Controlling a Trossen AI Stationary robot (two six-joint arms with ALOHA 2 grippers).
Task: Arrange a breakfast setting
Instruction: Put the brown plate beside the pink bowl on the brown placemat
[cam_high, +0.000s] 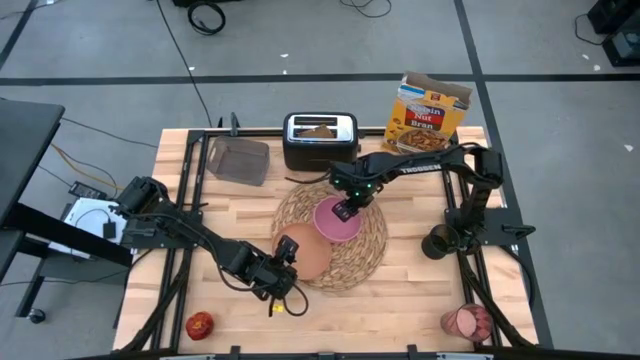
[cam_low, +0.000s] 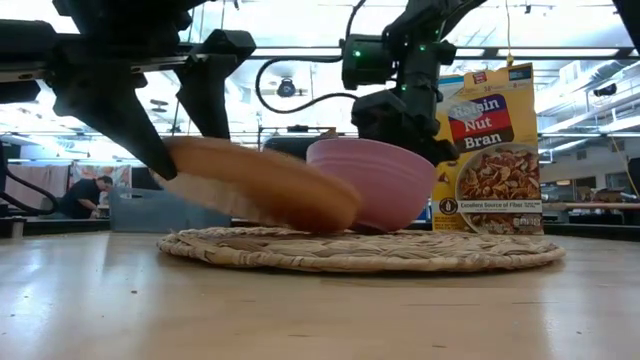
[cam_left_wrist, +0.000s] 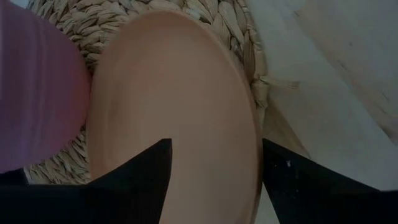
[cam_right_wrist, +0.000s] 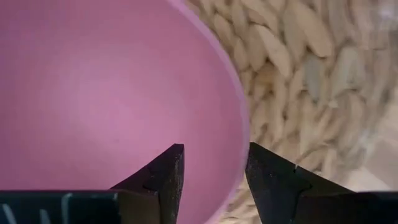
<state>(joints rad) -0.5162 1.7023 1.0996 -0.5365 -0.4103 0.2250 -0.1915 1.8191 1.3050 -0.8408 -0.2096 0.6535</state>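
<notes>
The round woven placemat (cam_high: 362, 250) lies mid-table. The pink bowl (cam_high: 335, 222) stands on its far part, and my right gripper (cam_high: 346, 209) is closing on the bowl's rim. My left gripper (cam_high: 284, 250) is part open around the rim of the salmon-tan plate (cam_high: 312, 258), which is tilted over the mat's near-left part. A toast slice (cam_high: 318, 127) sticks up out of the toaster (cam_high: 320, 142). The small red apple (cam_high: 200, 323) lies at the near-left corner. The pinkish-red cup (cam_high: 466, 321) lies near the near-right corner. I see no spoon. My left gripper straddles the plate's rim (cam_left_wrist: 252, 168) at its left side, one finger (cam_left_wrist: 140, 183) over the plate's upper face and the other (cam_left_wrist: 305, 186) outside the rim. That side (cam_low: 185, 150) is raised. The opposite edge (cam_low: 340, 215) dips down beside the bowl, just over the mat. My right gripper has the bowl's rim (cam_right_wrist: 236, 162) between its fingers, one finger (cam_right_wrist: 165, 177) inside the bowl and one (cam_right_wrist: 273, 183) outside. The fingers come from above, pointing down. The bowl stands upright with its base (cam_low: 372, 228) on the placemat.
The black-and-silver toaster and a yellow cereal box (cam_high: 428, 115) stand at the far edge. A grey translucent container (cam_high: 238, 160) stands at the far left. Bare wood shows on the near side (cam_high: 400, 310) and at the right of the mat.
</notes>
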